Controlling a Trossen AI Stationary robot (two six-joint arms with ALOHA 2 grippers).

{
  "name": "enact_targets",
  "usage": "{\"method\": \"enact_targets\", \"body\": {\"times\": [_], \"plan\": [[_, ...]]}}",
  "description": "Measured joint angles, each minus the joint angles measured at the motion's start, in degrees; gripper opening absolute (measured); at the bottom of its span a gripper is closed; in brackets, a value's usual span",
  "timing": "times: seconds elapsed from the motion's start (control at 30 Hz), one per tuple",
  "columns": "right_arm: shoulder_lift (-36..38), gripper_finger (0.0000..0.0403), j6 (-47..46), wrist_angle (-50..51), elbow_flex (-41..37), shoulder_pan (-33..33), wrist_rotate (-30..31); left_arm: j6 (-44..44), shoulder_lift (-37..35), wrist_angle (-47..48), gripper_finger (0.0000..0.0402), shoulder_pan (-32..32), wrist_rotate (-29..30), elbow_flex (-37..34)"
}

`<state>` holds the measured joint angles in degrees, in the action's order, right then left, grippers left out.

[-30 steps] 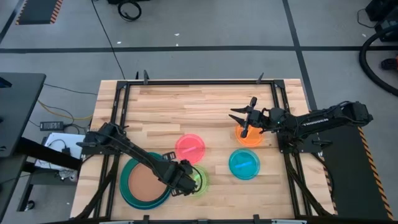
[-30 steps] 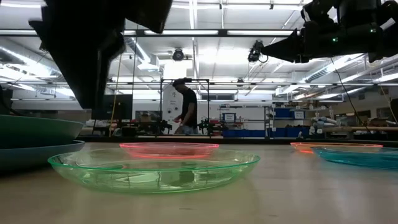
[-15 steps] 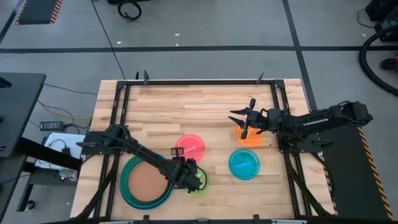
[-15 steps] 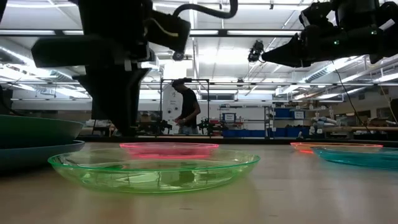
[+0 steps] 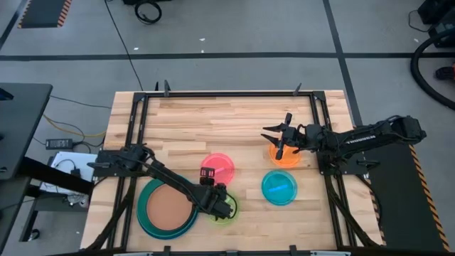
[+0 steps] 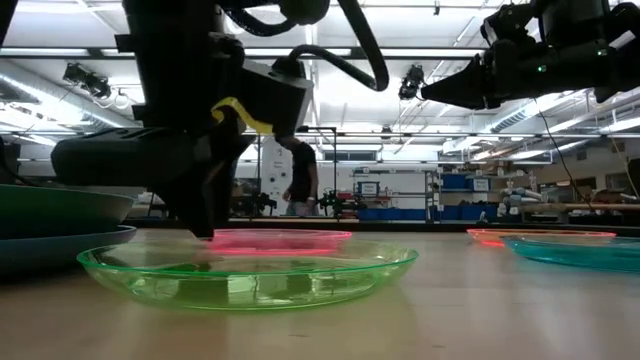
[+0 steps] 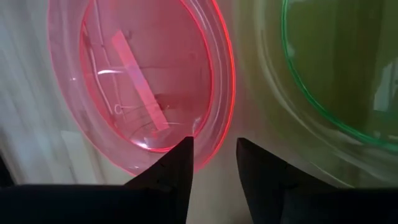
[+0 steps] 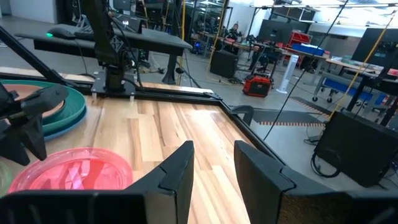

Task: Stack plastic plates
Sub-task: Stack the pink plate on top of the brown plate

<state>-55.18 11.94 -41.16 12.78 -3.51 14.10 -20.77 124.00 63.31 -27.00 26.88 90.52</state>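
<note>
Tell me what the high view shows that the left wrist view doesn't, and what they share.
Only the high view shows the orange plate, the cyan plate, the big stack with the salmon plate on top, and the right gripper hanging open over the orange plate. Only the left wrist view shows the left gripper open, its fingers straddling the pink plate's rim. Both show the pink plate beside the green plate.

Two small plates lie side by side just ahead of the left arm's fingers; a plate stack sits to the left of them on the table.
</note>
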Motion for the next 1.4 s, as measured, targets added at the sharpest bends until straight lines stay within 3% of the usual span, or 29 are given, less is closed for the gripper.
{"method": "enact_targets", "body": {"times": [0.4,1.0,1.4], "plan": [[0.0,0.0125,0.0,0.0,0.0,0.0,-0.3,4.9,0.2,-0.7,0.0130,1.5,2.2,-1.0],[0.0,0.0125,-0.1,0.1,0.0,0.0,-0.3,5.0,0.1,-2.2,0.0129,1.8,3.1,-4.0],[0.0,0.0125,-0.2,0.1,0.0,0.0,-0.3,5.0,0.1,-6.3,0.0038,2.2,2.3,-4.0]]}}
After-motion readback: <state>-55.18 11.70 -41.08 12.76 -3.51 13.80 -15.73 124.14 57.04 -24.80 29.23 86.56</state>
